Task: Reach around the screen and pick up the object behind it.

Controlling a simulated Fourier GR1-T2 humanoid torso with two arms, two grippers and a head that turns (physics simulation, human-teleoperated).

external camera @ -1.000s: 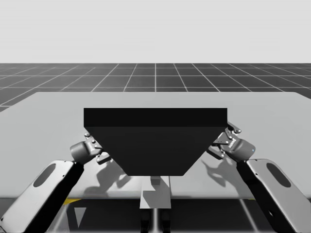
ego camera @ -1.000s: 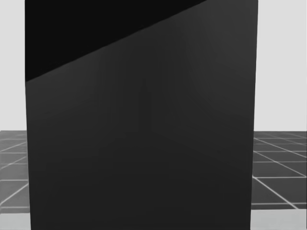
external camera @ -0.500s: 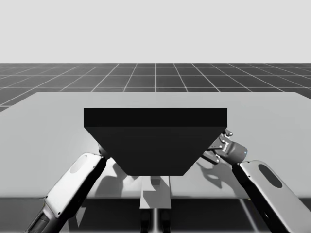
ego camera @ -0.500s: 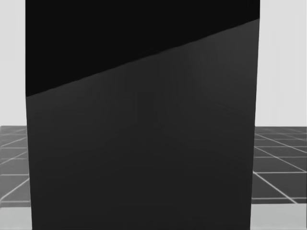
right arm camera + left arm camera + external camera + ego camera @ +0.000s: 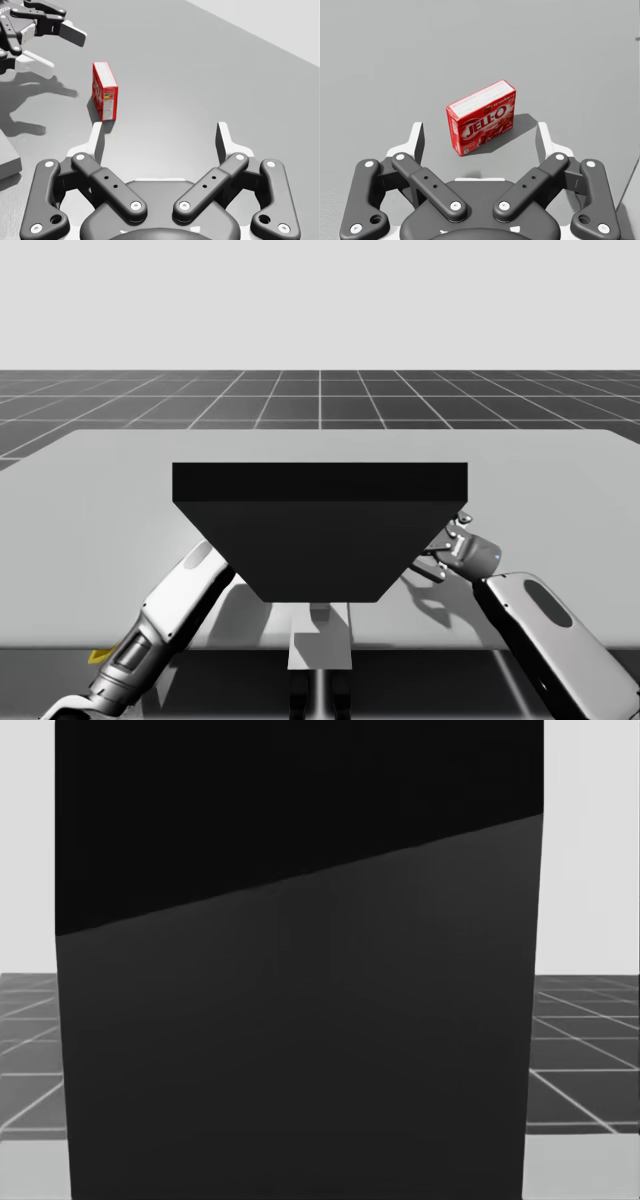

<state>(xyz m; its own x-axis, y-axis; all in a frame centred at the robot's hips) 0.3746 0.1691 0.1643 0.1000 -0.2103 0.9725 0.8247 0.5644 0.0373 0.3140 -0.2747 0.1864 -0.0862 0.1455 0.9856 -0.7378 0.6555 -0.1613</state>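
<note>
Grey table (image 5: 100, 490): flat matte top, spanning the high view. Dark gridded floor (image 5: 320, 395): lies beyond the table's far edge, toward 12 o'clock, under a pale backdrop.

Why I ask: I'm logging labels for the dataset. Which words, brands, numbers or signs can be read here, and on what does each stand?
On the red box, front face: large white brand lettering, legible, but I do not quote brand print.
On the red box, front, top and narrow side: small print, too small to read.
On the black screen and the table: no text.
</note>
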